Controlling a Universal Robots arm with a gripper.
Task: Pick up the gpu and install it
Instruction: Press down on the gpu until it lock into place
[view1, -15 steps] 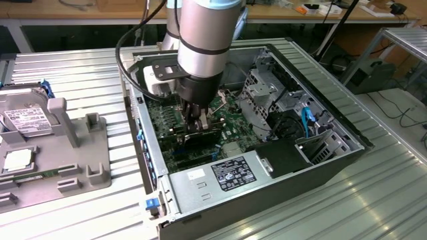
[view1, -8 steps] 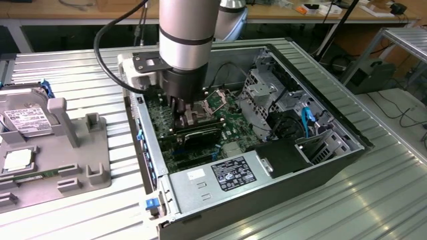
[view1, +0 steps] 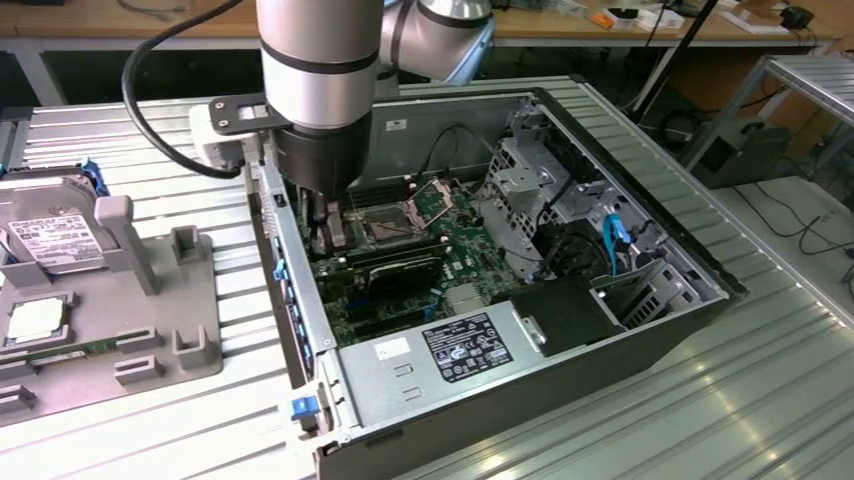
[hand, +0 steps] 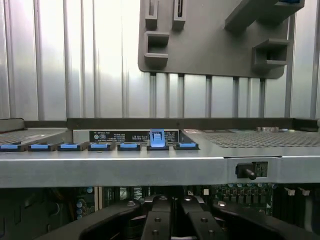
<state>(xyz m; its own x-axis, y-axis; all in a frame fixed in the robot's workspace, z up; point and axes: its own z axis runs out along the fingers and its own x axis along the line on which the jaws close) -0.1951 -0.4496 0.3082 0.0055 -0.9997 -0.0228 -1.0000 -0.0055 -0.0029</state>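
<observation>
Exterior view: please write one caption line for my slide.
Robot arm's shut claw lowered inside the open computer case, gpu seated on the motherboard.

exterior view high, looking down on open computer case, wrist view close, both sharing its rear wall

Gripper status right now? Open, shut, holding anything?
Gripper: shut, down inside the open computer case over the motherboard. Whether anything is held between the fingers cannot be told.
</observation>
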